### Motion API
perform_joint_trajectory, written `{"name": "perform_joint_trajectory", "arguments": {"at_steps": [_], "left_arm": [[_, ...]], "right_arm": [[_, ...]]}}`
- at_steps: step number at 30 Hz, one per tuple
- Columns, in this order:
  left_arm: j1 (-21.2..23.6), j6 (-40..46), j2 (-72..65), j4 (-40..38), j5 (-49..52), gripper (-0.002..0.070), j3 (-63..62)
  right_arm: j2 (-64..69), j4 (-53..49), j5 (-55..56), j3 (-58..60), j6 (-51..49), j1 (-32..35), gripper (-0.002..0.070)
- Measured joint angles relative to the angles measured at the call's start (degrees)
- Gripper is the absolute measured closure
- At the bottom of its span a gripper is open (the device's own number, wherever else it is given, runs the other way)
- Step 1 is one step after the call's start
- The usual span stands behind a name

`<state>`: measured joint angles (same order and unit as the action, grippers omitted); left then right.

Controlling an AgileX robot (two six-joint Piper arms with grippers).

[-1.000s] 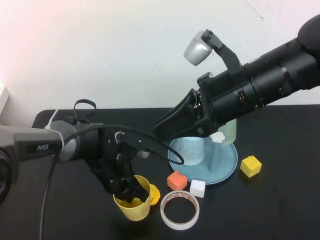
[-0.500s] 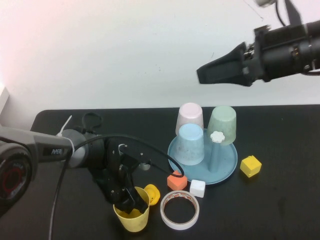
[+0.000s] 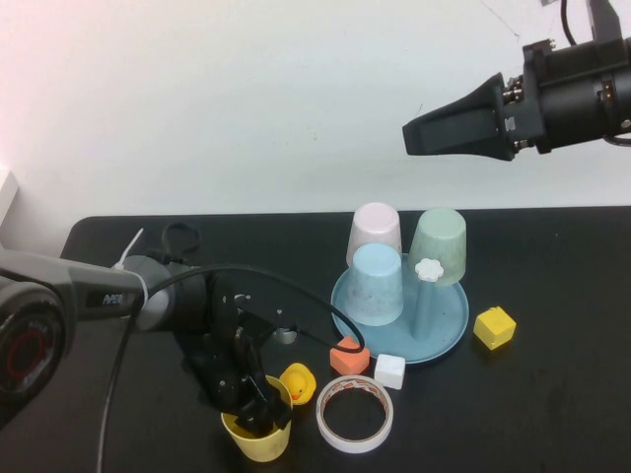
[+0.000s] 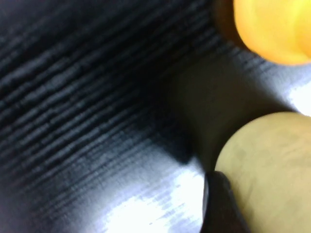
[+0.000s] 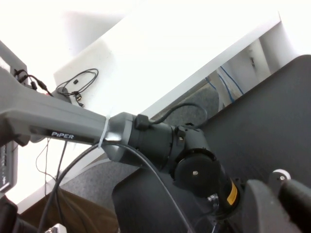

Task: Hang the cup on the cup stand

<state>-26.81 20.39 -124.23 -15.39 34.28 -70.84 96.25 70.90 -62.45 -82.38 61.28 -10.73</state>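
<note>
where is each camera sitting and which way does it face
High view: raised on the robot's side, angled down at the black table; left gripper at the cup, right gripper raised, jaws shut, above the cup stand.
Left wrist view: just above the table, facing the cup's wall and the yellow duck.
Right wrist view: high up, looking down at the left arm.
Shared: cup and duck, high and left wrist views.

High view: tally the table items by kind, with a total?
Cups: 4, yellow, pink, blue, green
Blocks: 3, orange, white, yellow
Stand: 1
Tape: 1
Duck: 1
Total: 10
</note>
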Motion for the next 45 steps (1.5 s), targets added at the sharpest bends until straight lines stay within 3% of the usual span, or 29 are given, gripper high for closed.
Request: {"name": "perform_joint_trajectory", "arguments": {"at_steps": [21, 35, 38, 42, 45], "left_arm": [[0.0, -1.9, 8.0, 3.2, 5.4, 0.0341, 0.0], [0.0, -4.5, 5.2, 5.6, 4.1, 0.0406, 0.0], [0.0, -5.4, 4.5, 5.6, 3.7, 0.0453, 0.0], [0.0, -5.9, 4.5, 5.6, 3.0, 0.0620, 0.0], [0.0, -6.0, 4.5, 5.6, 3.0, 0.0657, 0.0]], "right_arm": [[0.0, 0.7, -2.7, 0.0, 0.0, 0.0, 0.0603], [0.0, 0.7, -3.8, 0.0, 0.0, 0.0, 0.0603], [0.0, 0.7, -3.8, 0.0, 0.0, 0.0, 0.0603], [0.0, 0.9, -3.8, 0.0, 0.0, 0.0, 0.0603], [0.0, 2.0, -3.8, 0.0, 0.0, 0.0, 0.0603]]}}
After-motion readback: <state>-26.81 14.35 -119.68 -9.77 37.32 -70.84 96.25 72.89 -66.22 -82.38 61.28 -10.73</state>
